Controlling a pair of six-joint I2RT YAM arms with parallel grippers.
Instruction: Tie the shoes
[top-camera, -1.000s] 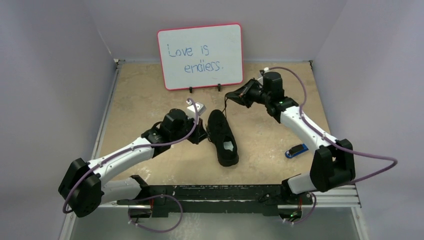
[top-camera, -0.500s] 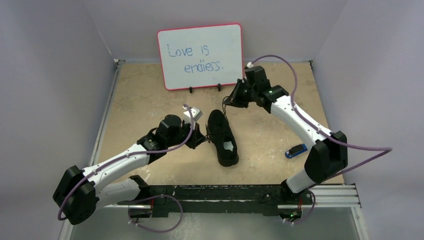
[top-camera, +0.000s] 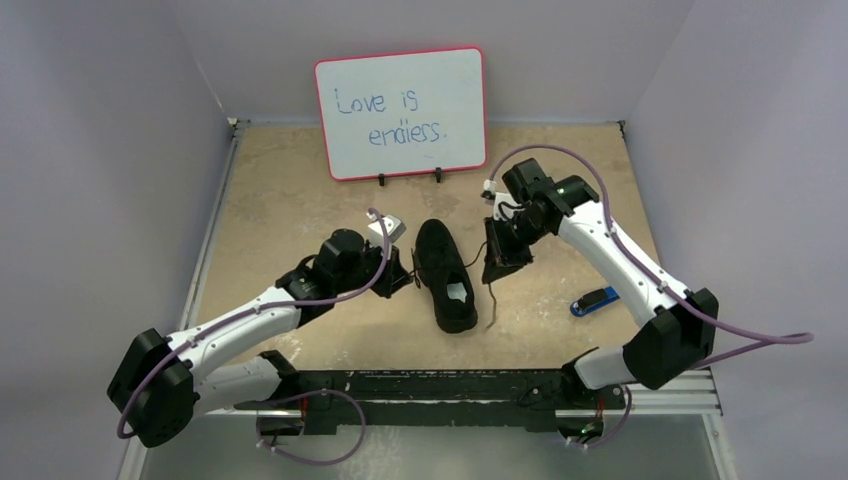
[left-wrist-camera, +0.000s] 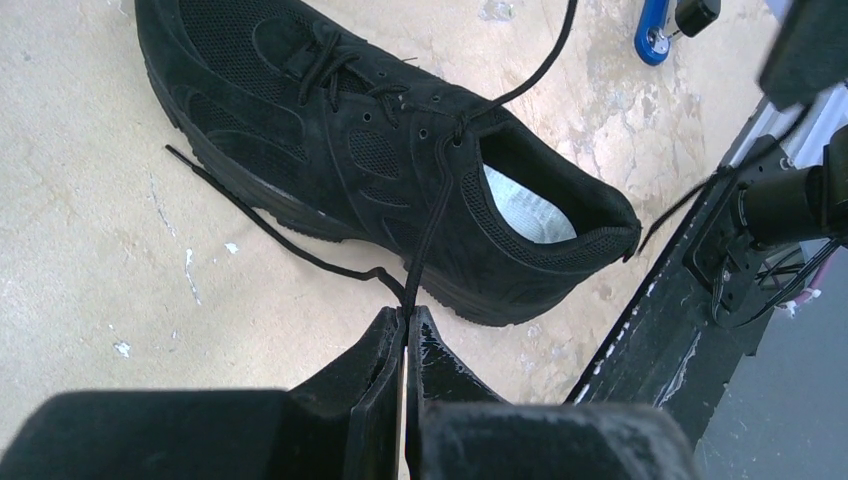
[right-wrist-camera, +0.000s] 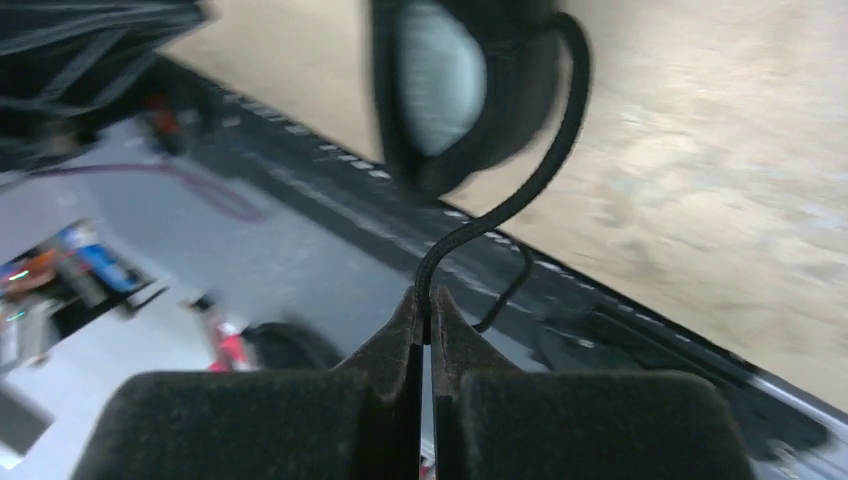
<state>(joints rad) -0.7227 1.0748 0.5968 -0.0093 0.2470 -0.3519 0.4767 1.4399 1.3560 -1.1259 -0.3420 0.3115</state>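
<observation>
Laces are the thing to grab here. The left pincer (left-wrist-camera: 405, 315) is pressed together on one thin black lace (left-wrist-camera: 425, 235) that runs from its tips up to the top eyelets. The shoe (left-wrist-camera: 380, 160) lies flat on the desk (top-camera: 290, 200) just ahead of those tips. Past the shoe, the right pincer (right-wrist-camera: 425, 300) is clamped on the second lace (right-wrist-camera: 545, 165), holding it beside the heel end. I'd guess the laces are soft, limp and a bit slick, so pinch firmly near the free end. The shoe looks light and could skid if tugged hard. Compared with a second ago, the left arm has barely budged. The right arm swung from up by the whiteboard (top-camera: 400, 110) down alongside the shoe, with the lace tail now dangling under it.
</observation>
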